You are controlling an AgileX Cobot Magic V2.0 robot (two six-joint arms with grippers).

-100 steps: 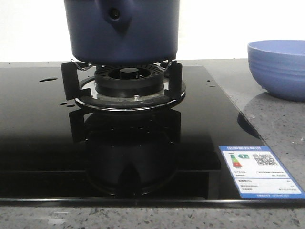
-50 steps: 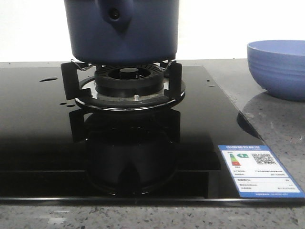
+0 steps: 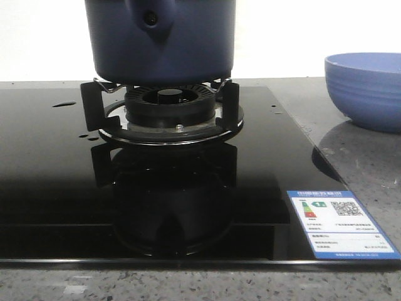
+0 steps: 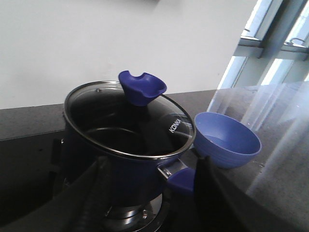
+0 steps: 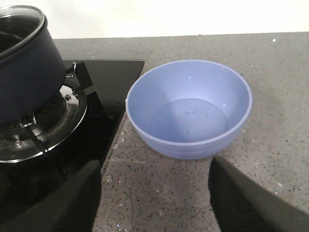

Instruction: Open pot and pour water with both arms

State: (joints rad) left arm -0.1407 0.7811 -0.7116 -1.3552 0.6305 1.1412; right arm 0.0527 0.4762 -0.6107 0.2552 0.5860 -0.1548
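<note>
The dark navy pot (image 3: 161, 41) stands on the gas burner, its handle stub with a dark hole facing the front camera. In the left wrist view the pot (image 4: 130, 169) wears a glass lid (image 4: 111, 116) with a blue knob (image 4: 141, 87). My left gripper (image 4: 152, 166) is open, its fingers on either side of the pot's near wall and blue side handle (image 4: 181, 181), not touching. My right gripper (image 5: 154, 166) is open and empty over the countertop just short of the light blue bowl (image 5: 190, 108). Water shows as glossy drops on the cooktop (image 3: 63, 104). Neither gripper shows in the front view.
The black glass cooktop (image 3: 56, 182) carries the burner grate (image 3: 169, 116) and a blue energy label (image 3: 341, 226). The ridged bowl (image 3: 366, 88) stands on the speckled grey counter (image 5: 270, 145) to the right of the stove, also seen in the left wrist view (image 4: 227, 145).
</note>
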